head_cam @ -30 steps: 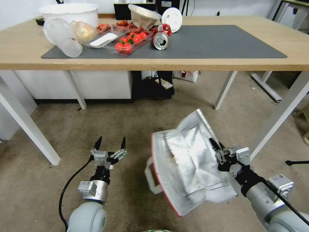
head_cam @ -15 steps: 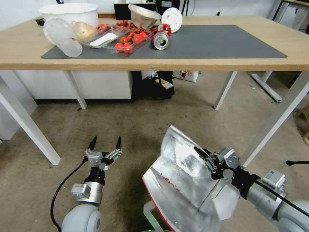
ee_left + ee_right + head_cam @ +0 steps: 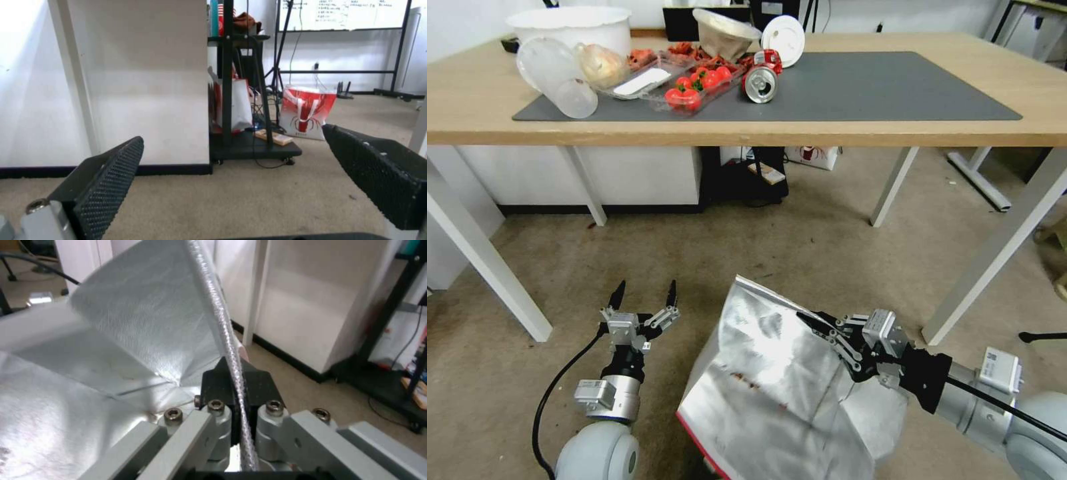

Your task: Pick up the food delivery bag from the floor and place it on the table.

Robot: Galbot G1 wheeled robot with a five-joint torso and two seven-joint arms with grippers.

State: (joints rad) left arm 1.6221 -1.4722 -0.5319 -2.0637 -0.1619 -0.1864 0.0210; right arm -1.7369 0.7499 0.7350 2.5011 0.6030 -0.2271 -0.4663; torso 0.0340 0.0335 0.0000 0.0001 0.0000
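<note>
Floor [image 3: 800, 247] stained — right gripper [image 3: 820, 327] pinching bag [image 3: 774, 393]

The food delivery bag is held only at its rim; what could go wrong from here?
1. The right pincer pinches just the thin rim of the food delivery bag; the material could tear or slip out.
2. The left pincer is open beside it, giving no support, so the bag may swing.
3. The table edge is above; the bag could catch on it.

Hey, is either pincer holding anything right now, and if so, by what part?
The right pincer is shut on the food delivery bag, pinching the top rim of one foil-lined wall. The left pincer is open and holds nothing.
</note>
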